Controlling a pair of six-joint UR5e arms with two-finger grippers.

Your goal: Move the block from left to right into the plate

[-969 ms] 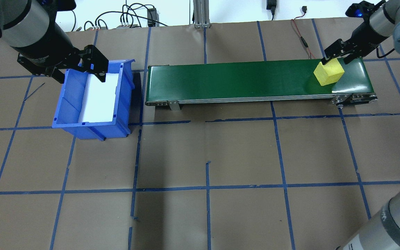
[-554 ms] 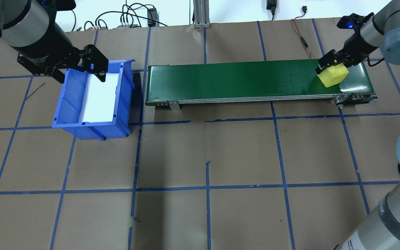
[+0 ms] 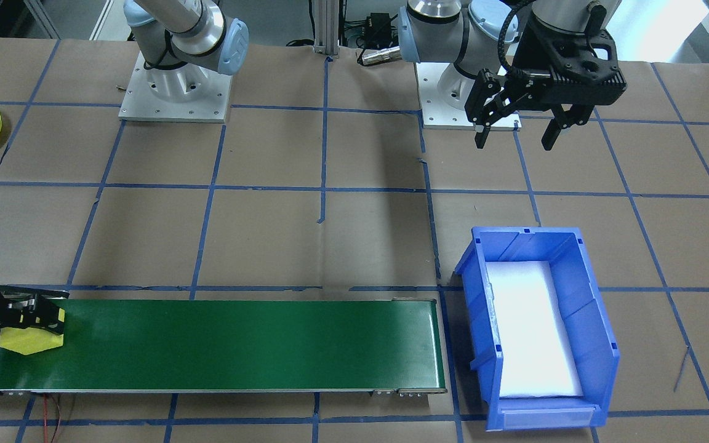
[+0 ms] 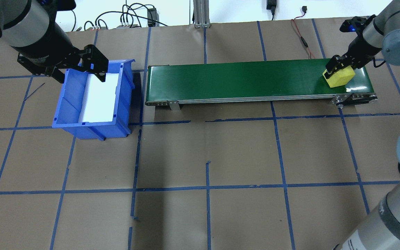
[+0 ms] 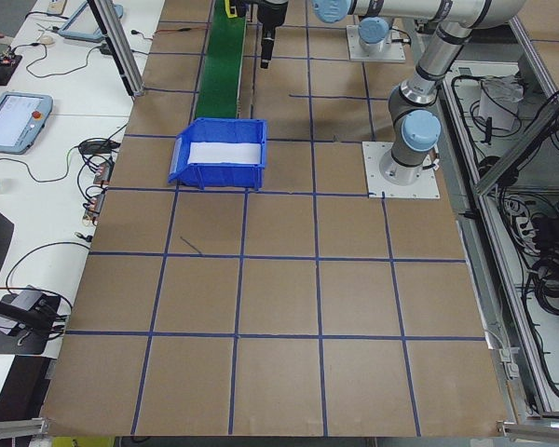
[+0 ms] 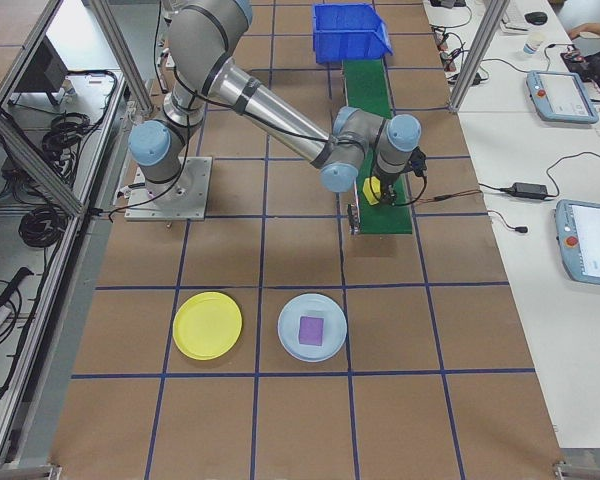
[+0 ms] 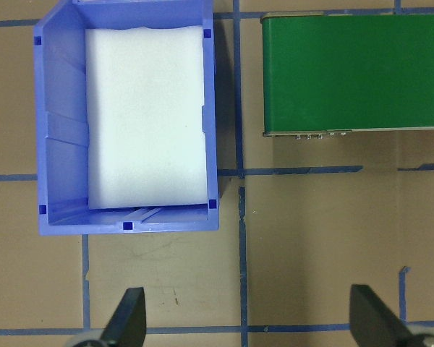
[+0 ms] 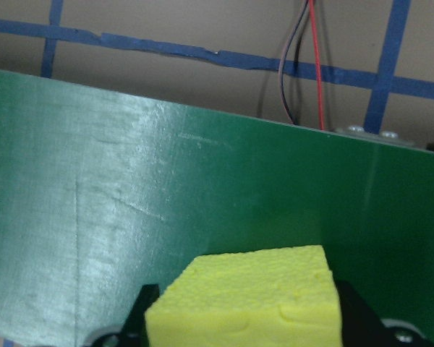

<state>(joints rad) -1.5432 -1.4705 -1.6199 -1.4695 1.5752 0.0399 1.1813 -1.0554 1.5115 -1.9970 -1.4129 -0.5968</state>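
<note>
The brown paper-covered table marked into squares with blue tape (image 4: 207, 149) carries everything here, and the long green conveyor belt (image 4: 248, 79) runs across its far side, with the blue rectangular plastic bin lined with white foam (image 4: 94, 99) just off the belt's left end. The small round bright-yellow plastic plate (image 6: 207, 325) sits on the table well apart from the belt, on the robot's right, beside a pale blue round plate holding a purple square block (image 6: 312, 326). The left gripper (image 3: 517, 132) hangs above the table near the bin with its fingers spread wide and nothing between them. The right gripper (image 4: 339, 71) is down at the belt's right end with its fingers on either side of the yellow foam block (image 4: 340, 77), which rests on the belt; the wrist view shows a dark finger against each side face, so it looks closed on it. The block's pitted, sponge-like surface suggests it is light and soft, likely to give under pressure rather than slip, so a hold across two opposite flat faces near mid-height should be enough, without squeezing hard.
</note>
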